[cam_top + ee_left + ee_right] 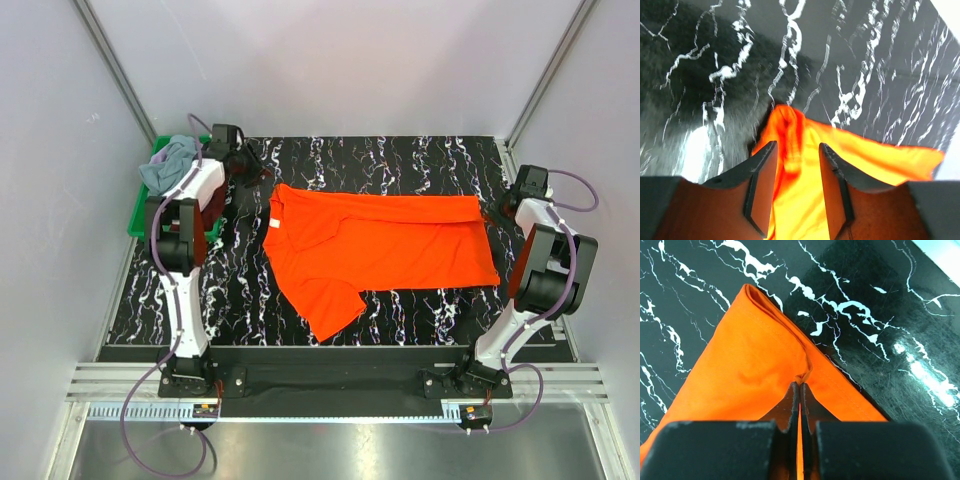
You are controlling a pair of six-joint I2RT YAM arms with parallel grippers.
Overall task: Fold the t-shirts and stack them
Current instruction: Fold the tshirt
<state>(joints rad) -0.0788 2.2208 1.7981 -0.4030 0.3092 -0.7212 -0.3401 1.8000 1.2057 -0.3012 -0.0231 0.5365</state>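
The orange-red t-shirt [380, 245] lies spread across the black marbled table, with one sleeve pointing toward the near edge. My left gripper [250, 168] is at the shirt's far left corner. In the left wrist view this gripper [797, 147] is open, with a raised ridge of the orange cloth [790, 145] between its fingers. My right gripper [497, 208] is at the shirt's far right corner. In the right wrist view it [799, 385] is shut on a pinched fold of the shirt's edge [755, 360].
A green plastic bin [138, 215] stands at the table's far left beside the left arm. It holds a grey-blue shirt [168, 165] and a dark red one [212, 208]. Grey walls and metal rails enclose the table.
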